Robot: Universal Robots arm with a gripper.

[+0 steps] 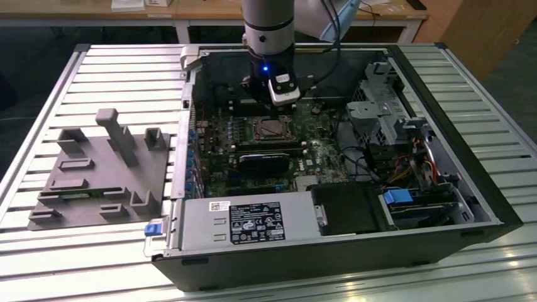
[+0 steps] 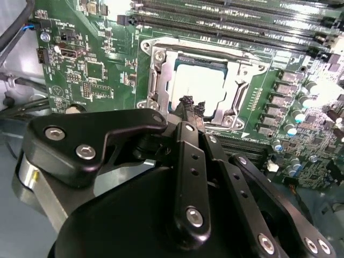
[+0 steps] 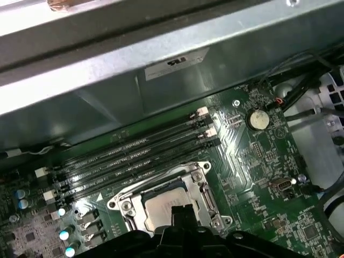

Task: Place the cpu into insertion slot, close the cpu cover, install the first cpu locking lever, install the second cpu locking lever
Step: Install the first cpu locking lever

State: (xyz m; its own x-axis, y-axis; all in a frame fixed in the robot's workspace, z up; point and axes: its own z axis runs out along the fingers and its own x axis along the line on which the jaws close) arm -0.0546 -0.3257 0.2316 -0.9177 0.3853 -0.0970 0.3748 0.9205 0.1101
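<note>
The cpu (image 2: 200, 86) lies flat in the insertion slot (image 1: 270, 129) on the green board, its silvery top showing in both wrist views (image 3: 164, 204). The cpu cover (image 2: 157, 72) is down over it, its silver frame (image 3: 203, 185) ringing the chip. My gripper (image 2: 188, 103) hovers just above the near edge of the socket, with its black fingers pressed together at the tips and nothing between them (image 3: 180, 214). In the exterior view the gripper (image 1: 281, 106) hangs inside the open computer case, just behind the socket. I cannot make out how the locking levers stand.
Long black memory slots (image 3: 134, 161) run beside the socket. A black heatsink block (image 1: 264, 162) sits in front of it. Around the board stand the case wall (image 3: 161, 80), the power supply (image 1: 251, 220) and the drive cage with cables (image 1: 394, 126). A grey fixture (image 1: 100, 170) lies outside the case.
</note>
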